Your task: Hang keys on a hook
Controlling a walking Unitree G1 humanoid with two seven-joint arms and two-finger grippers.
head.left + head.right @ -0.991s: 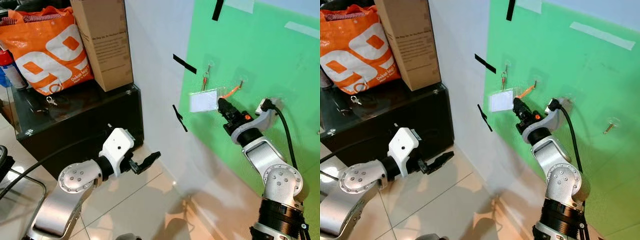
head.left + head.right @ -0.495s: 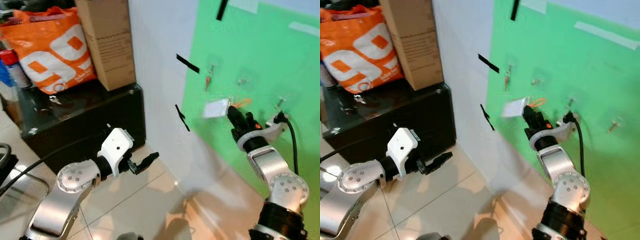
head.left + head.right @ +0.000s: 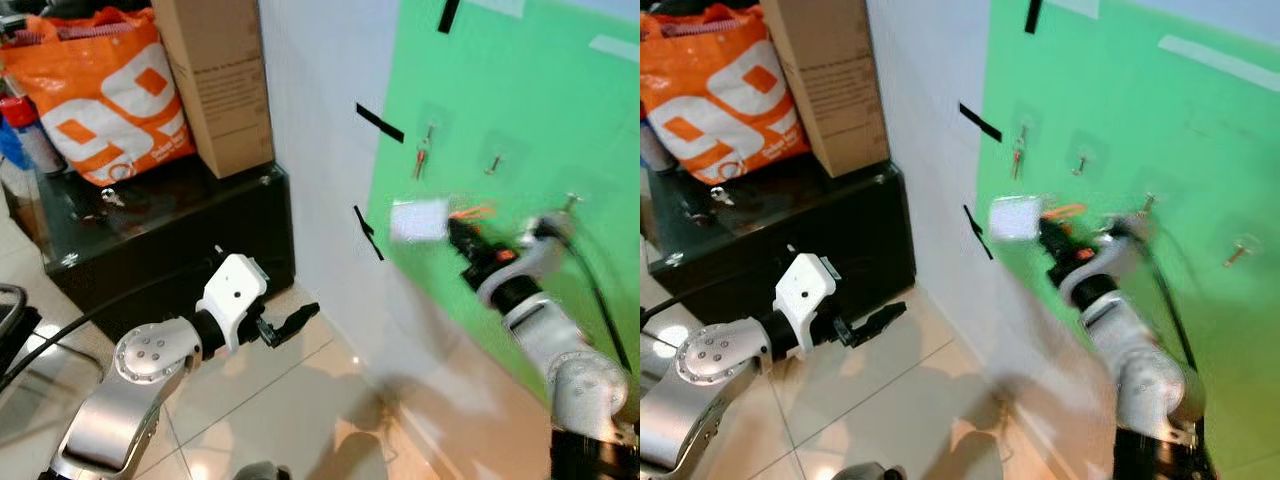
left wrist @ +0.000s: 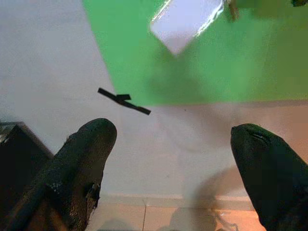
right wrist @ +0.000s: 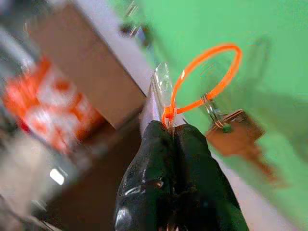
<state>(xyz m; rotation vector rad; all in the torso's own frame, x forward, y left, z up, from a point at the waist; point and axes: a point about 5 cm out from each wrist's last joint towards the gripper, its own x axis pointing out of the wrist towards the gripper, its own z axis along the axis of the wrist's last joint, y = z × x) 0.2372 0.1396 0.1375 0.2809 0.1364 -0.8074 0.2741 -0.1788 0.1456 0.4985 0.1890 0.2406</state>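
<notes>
**A:** What fills the scene, and has it shifted?

**B:** The green wall panel [image 3: 520, 90] takes up the right side, beside a white wall marked with strips of black tape [image 3: 380, 123]. On the left a black cabinet [image 3: 170, 235] carries a cardboard box [image 3: 215, 80] and an orange shopping bag [image 3: 100, 95]. The whole view has swung a little since a second ago, which is the camera moving, not the furniture.

**B:** Four hooks sit on the green. The first hook [image 3: 429, 130] has a red-tagged key hanging from it; the second, third and fourth hooks are bare.

**A:** And the right arm?

**B:** The right gripper [image 3: 458, 230] is raised in front of the panel, blurred by motion, its fingers pinched tight on the keys [image 5: 236, 132]. A second ago the orange loop [image 5: 207, 77] lay up against the second hook; now it is lower and clear of that hook. The white card tag [image 3: 418, 219] sticks out to the robot's left of the fingertips. From the right wrist, the loop arcs up from the closed tips and a brass key dangles off a small ring, hanging free against the green.

**A:** The left arm?

**B:** The left gripper [image 3: 290, 322] hangs low over the tiled floor [image 3: 260, 400], much as before, fingers spread apart and holding nothing.
</notes>
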